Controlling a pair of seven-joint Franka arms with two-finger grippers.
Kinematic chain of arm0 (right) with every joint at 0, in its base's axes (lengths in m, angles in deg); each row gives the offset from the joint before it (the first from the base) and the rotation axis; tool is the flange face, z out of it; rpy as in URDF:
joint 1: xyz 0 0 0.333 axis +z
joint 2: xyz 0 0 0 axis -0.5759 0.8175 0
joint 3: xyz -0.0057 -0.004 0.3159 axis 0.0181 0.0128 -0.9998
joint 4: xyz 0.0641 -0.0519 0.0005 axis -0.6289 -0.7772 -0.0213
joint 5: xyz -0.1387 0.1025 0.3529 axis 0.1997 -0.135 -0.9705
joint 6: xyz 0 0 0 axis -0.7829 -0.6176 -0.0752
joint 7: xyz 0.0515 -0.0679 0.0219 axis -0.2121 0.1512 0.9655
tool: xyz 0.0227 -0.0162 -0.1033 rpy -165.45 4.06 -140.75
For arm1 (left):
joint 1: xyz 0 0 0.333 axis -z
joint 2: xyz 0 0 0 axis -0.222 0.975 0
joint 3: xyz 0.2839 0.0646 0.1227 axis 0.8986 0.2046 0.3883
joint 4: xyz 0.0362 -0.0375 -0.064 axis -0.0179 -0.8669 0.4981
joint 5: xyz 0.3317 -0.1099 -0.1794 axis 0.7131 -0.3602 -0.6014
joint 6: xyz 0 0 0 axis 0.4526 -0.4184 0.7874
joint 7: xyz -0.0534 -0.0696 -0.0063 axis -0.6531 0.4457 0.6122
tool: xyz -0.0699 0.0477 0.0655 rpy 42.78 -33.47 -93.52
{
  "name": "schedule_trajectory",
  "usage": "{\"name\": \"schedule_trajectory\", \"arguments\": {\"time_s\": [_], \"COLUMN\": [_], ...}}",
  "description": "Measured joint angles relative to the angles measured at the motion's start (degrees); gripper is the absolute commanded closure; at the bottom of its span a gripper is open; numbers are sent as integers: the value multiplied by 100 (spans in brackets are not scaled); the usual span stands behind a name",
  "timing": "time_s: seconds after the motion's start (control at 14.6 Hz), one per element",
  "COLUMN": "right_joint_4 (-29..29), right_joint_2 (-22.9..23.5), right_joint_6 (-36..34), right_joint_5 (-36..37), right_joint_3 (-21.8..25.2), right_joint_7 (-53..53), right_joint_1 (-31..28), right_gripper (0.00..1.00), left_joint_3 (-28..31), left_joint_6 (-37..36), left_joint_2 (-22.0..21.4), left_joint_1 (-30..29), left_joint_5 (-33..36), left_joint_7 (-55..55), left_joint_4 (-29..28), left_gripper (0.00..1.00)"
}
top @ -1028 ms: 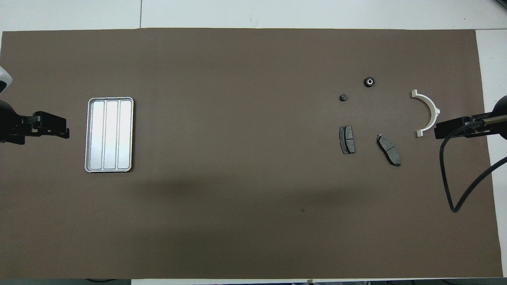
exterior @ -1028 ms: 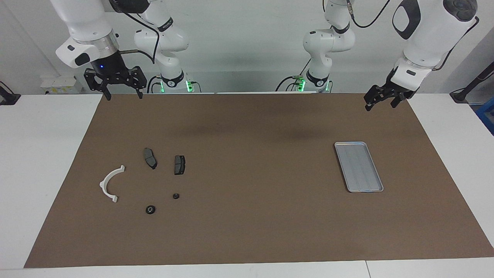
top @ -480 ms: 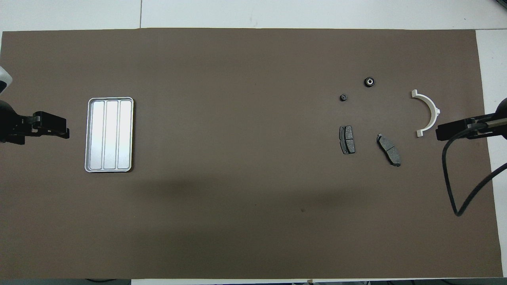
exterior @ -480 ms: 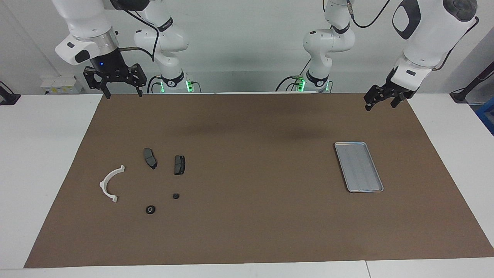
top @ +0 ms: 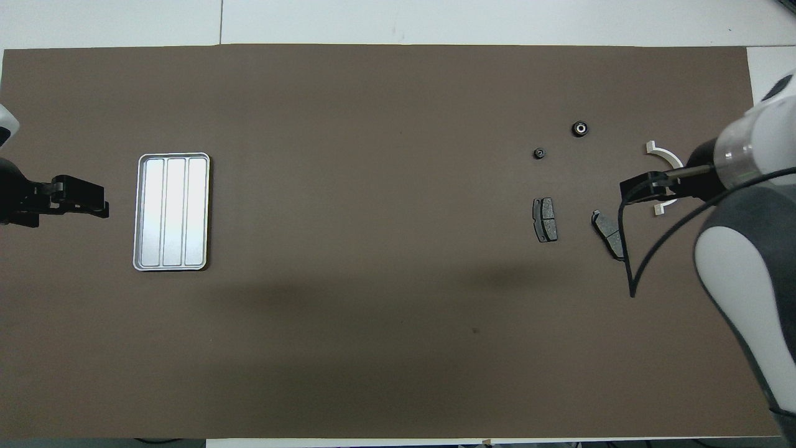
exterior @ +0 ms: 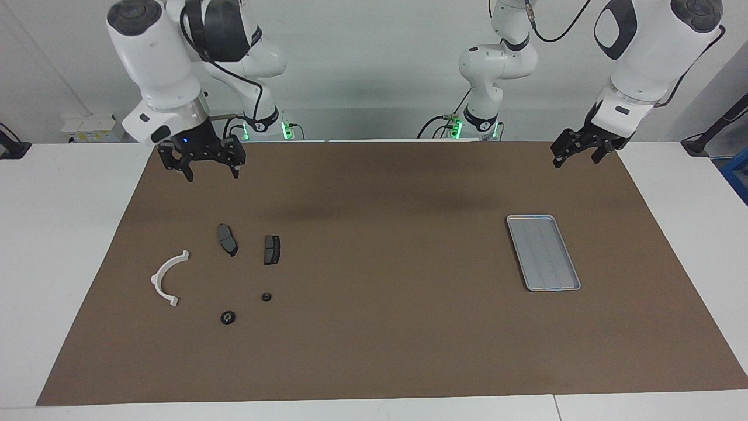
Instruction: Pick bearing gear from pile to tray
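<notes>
The pile lies on the brown mat toward the right arm's end: a white curved bracket (exterior: 166, 278), two dark brake pads (exterior: 227, 239) (exterior: 272, 249), a small black round piece (exterior: 266, 296), and a larger black round piece with a light centre, the bearing gear (exterior: 228, 317) (top: 579, 129). The silver tray (exterior: 529, 217) (top: 173, 154) lies empty toward the left arm's end. My right gripper (exterior: 211, 173) (top: 640, 186) is open and empty, raised over the mat by the pile. In the overhead view it covers part of the bracket (top: 659, 151). My left gripper (exterior: 575, 161) (top: 93, 205) waits open beside the tray.
The brown mat (exterior: 380, 327) covers most of the white table. The right arm's black cable (top: 625, 261) hangs across one brake pad (top: 606, 229) in the overhead view. The other pad (top: 545, 219) and the small round piece (top: 539, 152) show uncovered.
My right gripper has come down from the mat's corner and moved in toward the pile. The left arm and all the parts have not moved.
</notes>
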Motion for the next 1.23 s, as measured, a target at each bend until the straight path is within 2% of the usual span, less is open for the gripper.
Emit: {"name": "schedule_trajectory", "arguments": {"time_s": [0.27, 0.41, 0.89, 1.03, 1.23], "right_joint_4": [-22, 70, 1102, 1323, 1421], "right_joint_2": [1139, 1629, 3127, 3386, 3496], "right_joint_6": [1210, 1548, 1633, 1660, 1754], "right_joint_5": [3, 3, 6, 42, 169], "right_joint_3": [2, 3, 18, 18, 19], "right_joint_7": [-560, -820, -938, -1105, -1202], "right_joint_1": [117, 188, 227, 288, 362], "right_gripper": [0, 0, 0, 0, 0], "left_joint_3": [0, 0, 0, 0, 0], "left_joint_6": [0, 0, -1, -1, -1], "left_joint_2": [0, 0, 0, 0, 0], "left_joint_1": [0, 0, 0, 0, 0], "left_joint_5": [0, 0, 0, 0, 0], "left_joint_7": [0, 0, 0, 0, 0], "left_joint_4": [0, 0, 0, 0, 0], "left_gripper": [0, 0, 0, 0, 0]}}
